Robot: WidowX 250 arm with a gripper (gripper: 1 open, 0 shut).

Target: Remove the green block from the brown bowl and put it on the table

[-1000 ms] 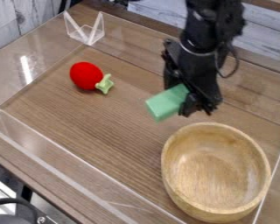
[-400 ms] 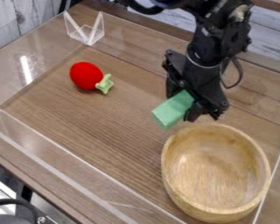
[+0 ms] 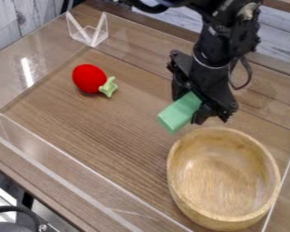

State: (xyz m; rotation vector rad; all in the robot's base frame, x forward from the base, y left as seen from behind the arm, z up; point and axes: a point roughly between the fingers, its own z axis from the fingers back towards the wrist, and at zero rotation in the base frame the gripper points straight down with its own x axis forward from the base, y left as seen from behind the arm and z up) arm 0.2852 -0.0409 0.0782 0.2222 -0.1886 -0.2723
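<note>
The mint-green block (image 3: 178, 114) hangs tilted between the fingers of my black gripper (image 3: 196, 107), which is shut on it just above the table (image 3: 99, 136). It sits a little beyond the far-left rim of the brown bowl (image 3: 224, 177). The bowl is a round, light-tan wooden dish at the lower right, and nothing lies inside it. My arm comes down from the top of the view and hides the block's upper right end.
A red toy (image 3: 90, 78) with a small green leaf lies on the table at the left. Low clear acrylic walls (image 3: 51, 41) edge the tabletop, with a clear folded stand (image 3: 90, 30) at the far left corner.
The gripper rolled with the block and shifted slightly right and down toward the bowl's rim in the first half second. Since then nothing has moved.
</note>
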